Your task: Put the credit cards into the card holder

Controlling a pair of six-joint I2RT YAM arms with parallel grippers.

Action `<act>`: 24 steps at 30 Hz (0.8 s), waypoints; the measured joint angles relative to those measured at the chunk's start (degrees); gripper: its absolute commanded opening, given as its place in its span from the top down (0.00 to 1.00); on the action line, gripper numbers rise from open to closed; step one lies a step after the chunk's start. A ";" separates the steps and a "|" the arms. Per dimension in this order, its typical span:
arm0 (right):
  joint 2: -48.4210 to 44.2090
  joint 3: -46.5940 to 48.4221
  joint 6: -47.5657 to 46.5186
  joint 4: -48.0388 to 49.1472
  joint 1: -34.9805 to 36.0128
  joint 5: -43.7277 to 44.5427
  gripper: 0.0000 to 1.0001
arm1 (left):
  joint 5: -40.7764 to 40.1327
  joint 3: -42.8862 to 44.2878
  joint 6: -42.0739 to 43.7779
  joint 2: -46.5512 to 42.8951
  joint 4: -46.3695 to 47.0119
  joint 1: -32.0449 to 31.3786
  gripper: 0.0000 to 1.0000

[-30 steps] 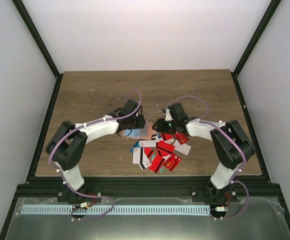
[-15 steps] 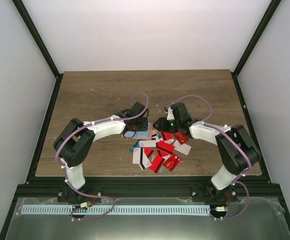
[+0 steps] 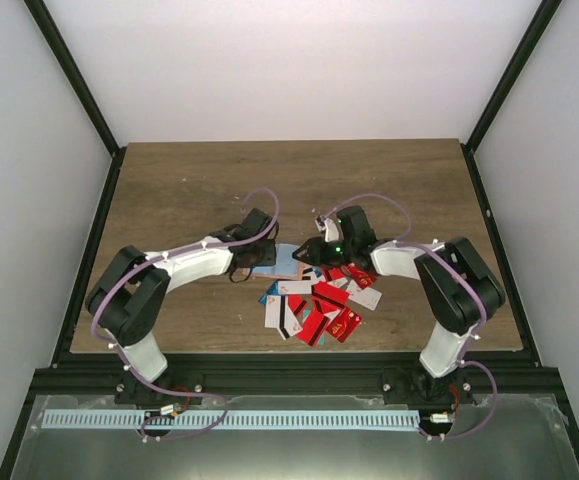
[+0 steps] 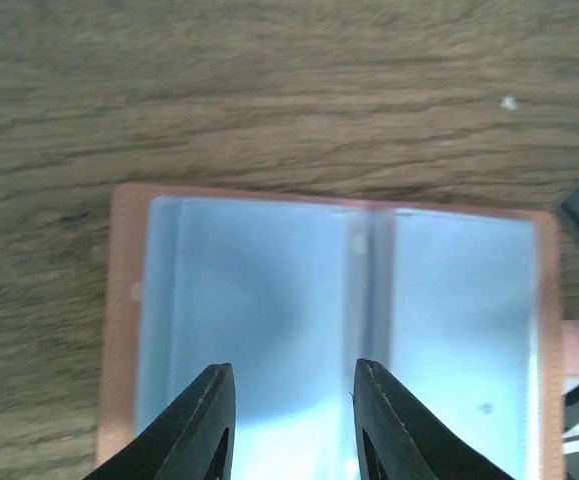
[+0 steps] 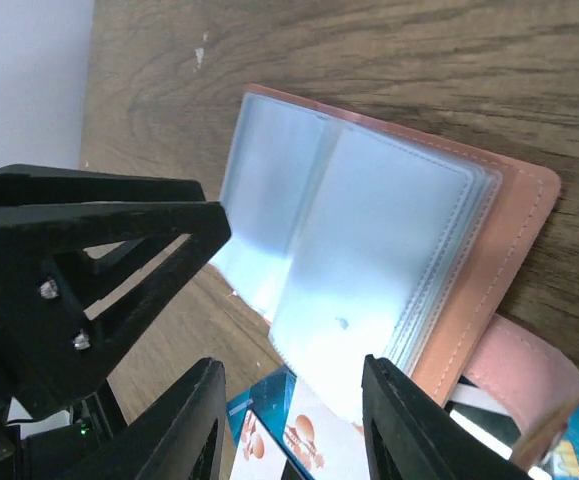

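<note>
The card holder (image 4: 121, 300) lies open on the wood, salmon-brown cover down and its clear plastic sleeves (image 5: 369, 230) facing up. It also shows between the two arms in the top view (image 3: 287, 263). My left gripper (image 4: 291, 372) hovers open over the left sleeve page with nothing between its fingers. My right gripper (image 5: 291, 372) is open too, at the holder's near corner, over a white and teal card (image 5: 299, 435). The credit cards (image 3: 319, 303), mostly red, lie in a loose pile just in front of the holder.
The holder's pink strap (image 5: 529, 385) sticks out toward the card pile. The left gripper's black body (image 5: 89, 260) is close beside the holder in the right wrist view. Bare wooden table (image 3: 189, 190) stretches behind and to both sides, framed by black rails.
My left gripper has drawn back a little to the left, uncovering more of the holder. My right gripper has edged left toward the holder. The cards have not moved.
</note>
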 measured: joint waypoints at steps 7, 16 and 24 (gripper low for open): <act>4.98 2.32 1.09 0.55 0.00 -1.29 0.60 | 0.63 -3.98 1.03 -0.39 1.25 1.60 0.67; 9.35 4.46 1.60 0.98 0.00 -1.77 0.60 | 2.01 -5.42 1.57 -0.39 2.99 2.10 0.67; 11.78 6.21 2.21 1.81 0.00 -3.04 0.61 | 2.93 -5.95 1.66 -0.39 3.93 2.27 0.68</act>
